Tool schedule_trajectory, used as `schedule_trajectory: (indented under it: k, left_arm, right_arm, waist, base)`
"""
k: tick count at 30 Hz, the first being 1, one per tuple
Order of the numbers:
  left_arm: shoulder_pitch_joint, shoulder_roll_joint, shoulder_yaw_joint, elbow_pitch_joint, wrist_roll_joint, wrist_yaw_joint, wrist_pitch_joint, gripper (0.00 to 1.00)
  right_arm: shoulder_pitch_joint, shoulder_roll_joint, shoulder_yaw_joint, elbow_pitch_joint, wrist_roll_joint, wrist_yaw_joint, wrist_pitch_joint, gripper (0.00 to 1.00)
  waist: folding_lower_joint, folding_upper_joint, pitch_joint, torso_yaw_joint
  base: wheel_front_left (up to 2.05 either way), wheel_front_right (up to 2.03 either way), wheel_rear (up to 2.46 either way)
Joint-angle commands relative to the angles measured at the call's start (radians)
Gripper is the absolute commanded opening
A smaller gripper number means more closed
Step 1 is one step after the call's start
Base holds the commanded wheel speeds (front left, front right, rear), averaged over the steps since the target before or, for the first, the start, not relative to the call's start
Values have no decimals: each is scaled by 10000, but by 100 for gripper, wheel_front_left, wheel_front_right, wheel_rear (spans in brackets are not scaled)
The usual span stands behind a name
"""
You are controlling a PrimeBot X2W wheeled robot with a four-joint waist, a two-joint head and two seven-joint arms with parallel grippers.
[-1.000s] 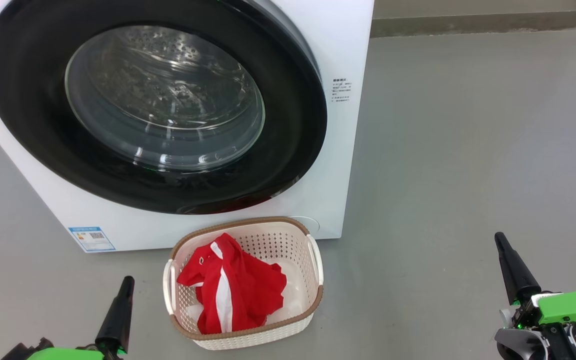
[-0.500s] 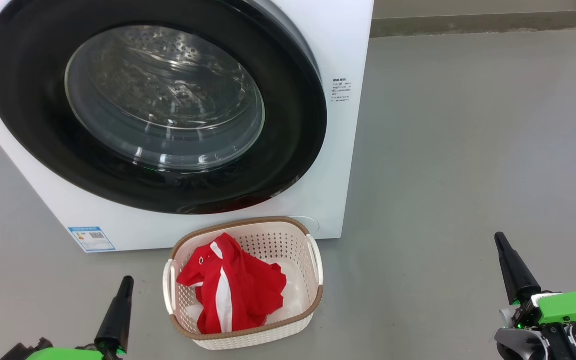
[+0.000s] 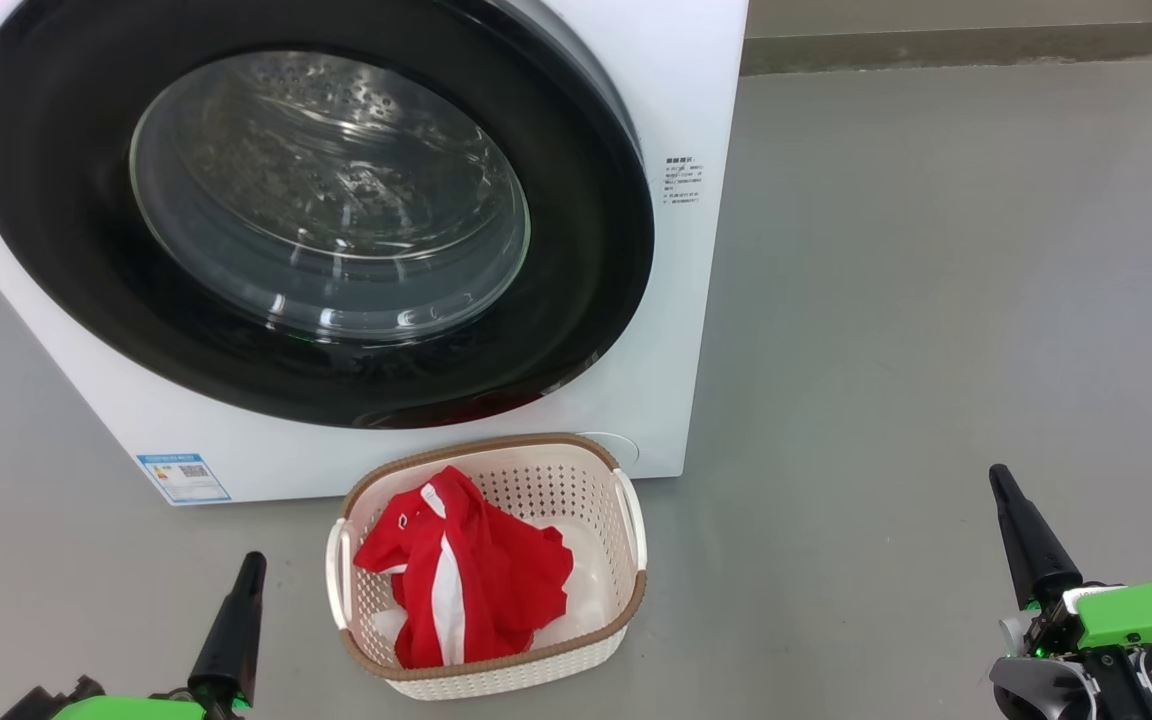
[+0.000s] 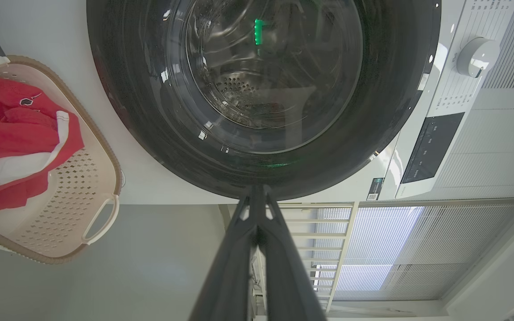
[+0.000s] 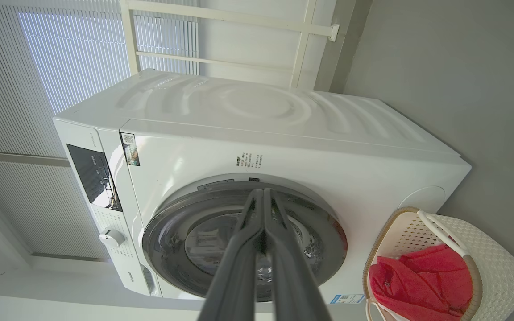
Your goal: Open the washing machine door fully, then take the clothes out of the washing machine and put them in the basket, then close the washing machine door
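Your left claw (image 3: 254, 562) sits low at the left, fingers pressed together and gripping nothing. Ahead of it and to its right stands the white washing machine (image 3: 701, 90), its door (image 3: 596, 260) closed against the front, a glossy black rim ringing clear bulging glass with the steel drum (image 3: 336, 150) behind. Between your claws, nearer the left one, the cream perforated basket (image 3: 526, 675) with its brown rim sits on the floor (image 3: 936, 300), the red, white-striped clothes (image 3: 481, 585) crumpled inside. Well right of the basket, your right claw (image 3: 998, 478) is also pressed together and empty.
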Motion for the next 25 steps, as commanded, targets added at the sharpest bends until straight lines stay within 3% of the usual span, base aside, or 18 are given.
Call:
schedule_trajectory:
  k: [1, 25]
  left_arm:
    - [-408, 96, 361, -250, 108, -69, 82, 0]
    - [-411, 73, 395, -249, 136, -69, 109, 0]
  right_arm:
    - [-422, -54, 146, -270, -105, -6, 61, 0]
    - [-424, -37, 122, -269, -125, -6, 81, 0]
  waist:
    - [0, 0, 0, 0]
    - [0, 0, 0, 0]
  base:
    - [0, 0, 0]
    - [0, 0, 0]
